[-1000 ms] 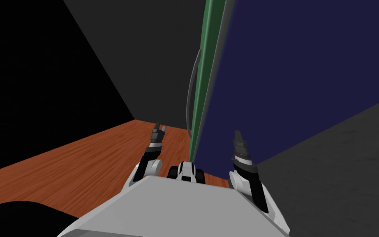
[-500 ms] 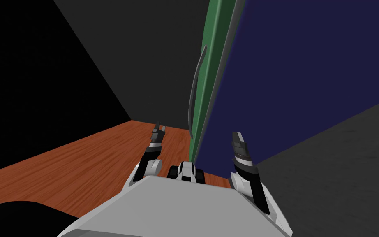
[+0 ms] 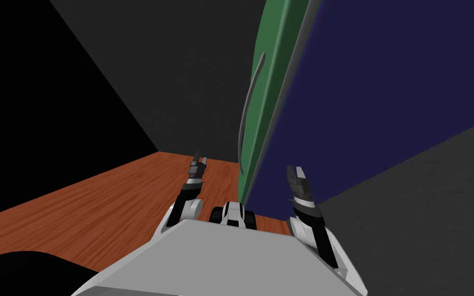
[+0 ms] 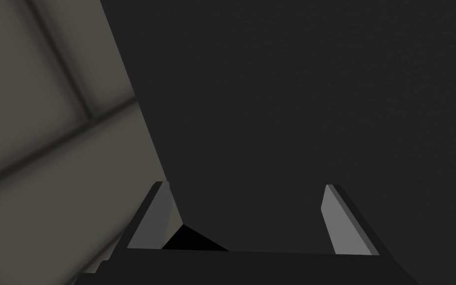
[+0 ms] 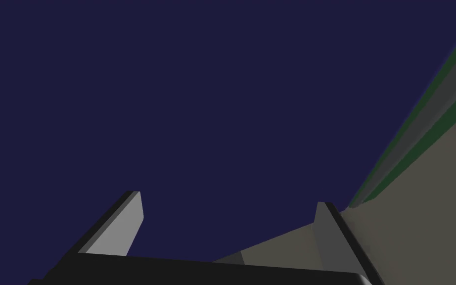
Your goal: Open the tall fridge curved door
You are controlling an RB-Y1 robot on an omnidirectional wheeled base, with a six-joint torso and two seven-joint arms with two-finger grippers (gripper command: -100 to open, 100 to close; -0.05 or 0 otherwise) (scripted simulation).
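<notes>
Green curved door seen edge-on, both grippers empty.
Smooth and gently bulging, the door [image 3: 264, 97] fronts the tall fridge, which stands near the floor's far edge, its flat navy side [image 3: 385, 77] towards me. A thin grey bowed handle [image 3: 248, 105] runs down the door's face. Close to the navy side, the right gripper [image 3: 296, 170] hovers with its blades spread. Over the grained reddish wood floor [image 3: 102, 200], the left gripper [image 3: 198, 158] hangs released before a dark grey wall [image 3: 189, 77].

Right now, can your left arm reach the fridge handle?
Probably yes. The open left gripper and the handle are on the same side of the green door, nothing between them, though the gripper faces the dark wall.
</notes>
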